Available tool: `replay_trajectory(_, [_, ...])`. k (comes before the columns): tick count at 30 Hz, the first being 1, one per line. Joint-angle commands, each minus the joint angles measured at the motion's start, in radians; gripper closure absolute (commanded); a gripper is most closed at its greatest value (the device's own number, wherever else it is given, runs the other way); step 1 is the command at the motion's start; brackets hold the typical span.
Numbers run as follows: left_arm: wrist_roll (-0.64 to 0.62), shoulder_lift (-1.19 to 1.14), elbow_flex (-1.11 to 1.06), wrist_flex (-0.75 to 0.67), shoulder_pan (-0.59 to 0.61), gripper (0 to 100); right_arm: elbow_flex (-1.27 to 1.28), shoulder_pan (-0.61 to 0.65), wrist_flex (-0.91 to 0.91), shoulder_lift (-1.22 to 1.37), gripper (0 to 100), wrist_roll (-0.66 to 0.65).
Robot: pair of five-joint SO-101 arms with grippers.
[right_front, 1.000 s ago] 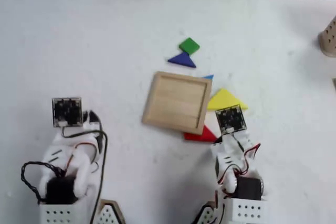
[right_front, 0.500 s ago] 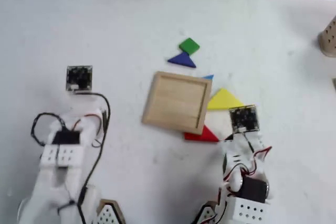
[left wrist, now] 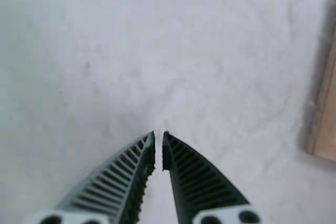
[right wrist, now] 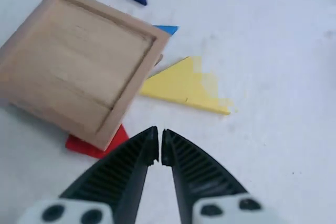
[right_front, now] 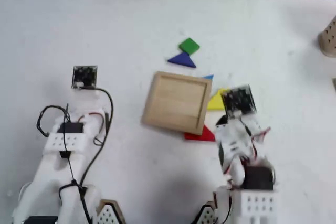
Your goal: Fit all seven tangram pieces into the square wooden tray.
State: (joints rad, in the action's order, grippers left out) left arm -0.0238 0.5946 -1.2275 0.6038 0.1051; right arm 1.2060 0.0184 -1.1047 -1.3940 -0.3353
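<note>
White table, wooden tray, green piece, blue triangle, yellow triangle, red piece

Setting: robotics lab bench.
Surface: plain white table, dark room beyond its far edge.
Equipment: left arm and right arm, white housings, exposed wiring.
Edge: perforated wooden block.

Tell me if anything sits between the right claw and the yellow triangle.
Nothing visible does. Only bare table lies between the right claw and the yellow triangle. The tray sits beside the triangle, not in the path.
</note>
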Motion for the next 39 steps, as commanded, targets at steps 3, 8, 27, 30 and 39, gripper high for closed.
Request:
replay_trajectory(3, [0.008,-0.010,0.043,-0.052,-0.008,95,-0.249,0.170,0.054,0.549,97.7,0.081])
replay_trajectory(8, [0.006,-0.010,0.041,-0.052,-0.008,95,-0.379,0.199,0.225,0.871,97.7,0.295])
replay_trajectory(27, [0.011,-0.010,0.041,-0.052,-0.008,95,-0.717,0.128,0.168,1.368,77.3,0.345])
replay_trajectory(30, [0.011,-0.010,0.041,-0.052,-0.008,95,-0.720,0.108,0.163,1.371,77.3,0.347])
replay_trajectory(39, [0.011,-0.010,0.038,-0.052,-0.008,95,-0.720,0.059,0.137,1.288,77.3,0.342])
